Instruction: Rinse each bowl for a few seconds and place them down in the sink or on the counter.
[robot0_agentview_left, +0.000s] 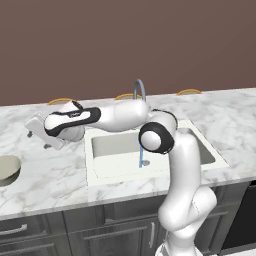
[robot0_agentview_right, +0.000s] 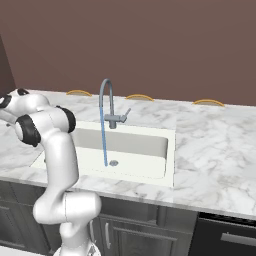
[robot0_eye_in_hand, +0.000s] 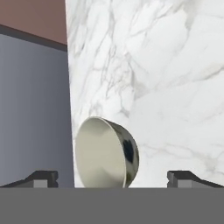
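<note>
- Hand view: claw (robot0_eye_in_hand: 111, 177) spread wide, holding nothing; grey bowl (robot0_eye_in_hand: 106, 153) between the fingertips, on the marble counter (robot0_eye_in_hand: 166, 87).
- Water runs into the sink (robot0_agentview_left: 155, 145), at 3 o'clock from the bowl.

Behind my worktop stands a plain brown wall (robot0_agentview_left: 125, 45). Dark grey cabinets (robot0_agentview_left: 75, 230) with slim silver handles (robot0_agentview_right: 108, 235) run under its front edge.

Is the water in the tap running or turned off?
Running. A thin blue stream falls from the faucet spout down into the sink, near the drain.
</note>
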